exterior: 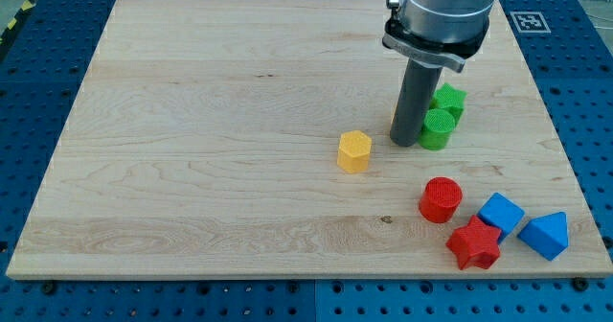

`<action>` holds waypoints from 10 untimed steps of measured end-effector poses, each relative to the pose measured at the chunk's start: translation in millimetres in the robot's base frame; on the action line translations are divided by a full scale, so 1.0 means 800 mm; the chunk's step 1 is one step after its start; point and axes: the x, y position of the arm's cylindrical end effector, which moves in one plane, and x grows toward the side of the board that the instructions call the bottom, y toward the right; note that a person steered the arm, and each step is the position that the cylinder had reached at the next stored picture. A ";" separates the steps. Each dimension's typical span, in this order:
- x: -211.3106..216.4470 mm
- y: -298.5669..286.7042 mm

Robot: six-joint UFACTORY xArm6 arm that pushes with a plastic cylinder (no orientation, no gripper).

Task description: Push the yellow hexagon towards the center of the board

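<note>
The yellow hexagon [354, 151] lies on the wooden board [192, 149], a little to the right of the board's middle. My tip [404, 142] rests on the board to the right of the hexagon, a short gap away and slightly higher in the view. The dark rod rises from it to the grey arm at the view's top.
A green cylinder [438, 128] sits right beside my tip on its right, with another green block [448, 102] just behind it. At the lower right lie a red cylinder [441, 199], a red star [474, 243], a blue cube [501, 214] and a blue wedge-shaped block [545, 234].
</note>
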 end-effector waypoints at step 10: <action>0.019 0.108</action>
